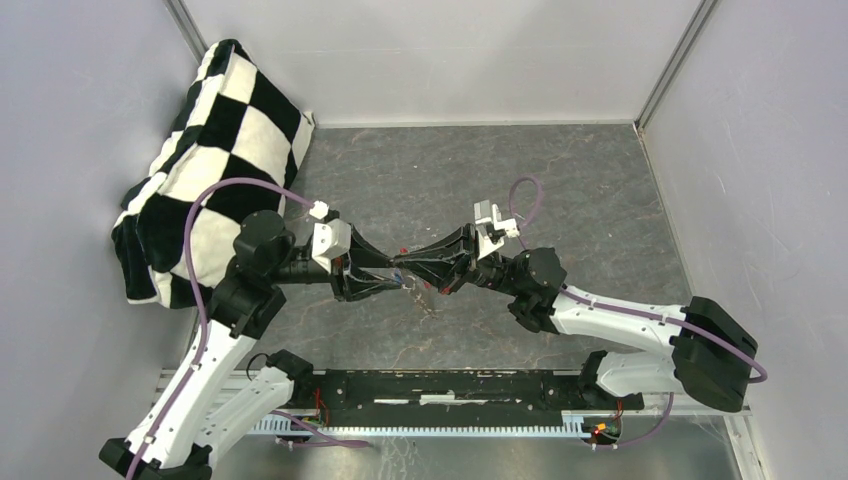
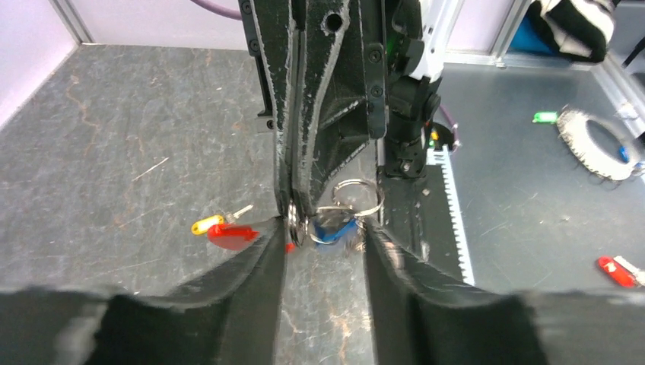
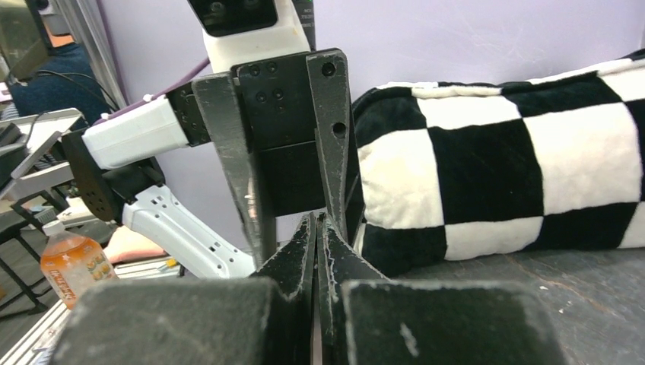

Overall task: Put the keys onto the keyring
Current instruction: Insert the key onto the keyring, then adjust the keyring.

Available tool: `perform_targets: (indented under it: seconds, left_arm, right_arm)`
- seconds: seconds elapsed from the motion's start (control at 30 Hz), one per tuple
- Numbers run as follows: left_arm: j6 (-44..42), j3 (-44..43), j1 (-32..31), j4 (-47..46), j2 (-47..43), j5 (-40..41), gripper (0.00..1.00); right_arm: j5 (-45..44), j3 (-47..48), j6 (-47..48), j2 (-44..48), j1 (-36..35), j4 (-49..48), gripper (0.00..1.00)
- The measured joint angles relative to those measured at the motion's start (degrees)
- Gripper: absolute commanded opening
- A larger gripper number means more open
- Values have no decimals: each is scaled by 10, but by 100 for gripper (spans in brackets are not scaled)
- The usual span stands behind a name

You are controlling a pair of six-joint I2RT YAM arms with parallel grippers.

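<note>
Above the middle of the tabletop (image 1: 560,190), my right tool (image 2: 293,215) was clamped shut on the steel rings (image 2: 359,196), its black fingers hiding part of the bunch. My left tool (image 2: 323,230) had its fingers apart around the blue-capped key (image 2: 336,230) hanging there; whether they pressed on anything I could not tell. Well below them, a red-capped key (image 2: 232,236) lay on the tabletop touching the yellow-capped key (image 2: 207,226). A checkered cushion (image 1: 225,150) leaned in the far left corner. Toward the near edge lay a green tag (image 2: 544,117), a white toothed ring (image 2: 576,126) and a red tag (image 2: 614,271). An orange-labelled bottle (image 3: 67,266) stood off to the side, its print too blurred to read.
</note>
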State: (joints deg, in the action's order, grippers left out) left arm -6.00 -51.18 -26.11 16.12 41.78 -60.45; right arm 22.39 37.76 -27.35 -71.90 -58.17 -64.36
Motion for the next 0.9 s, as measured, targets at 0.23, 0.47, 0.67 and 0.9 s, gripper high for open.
perform_targets:
  seconds: [0.23,0.47,0.67,0.9]
  left_arm:
    - [-63,0,0,84,-29,27,97]
    - [-83,56,0,130,-71,36,100]
    - [-54,97,0,86,-43,53,100]
    - [53,132,0,-25,1,30,100]
  right_arm:
    - [-20,0,46,31,0,72,0]
    - [-34,9,69,45,0,100,0]
    - [-34,16,69,45,0,102,0]
    - [-38,23,69,43,0,105,0]
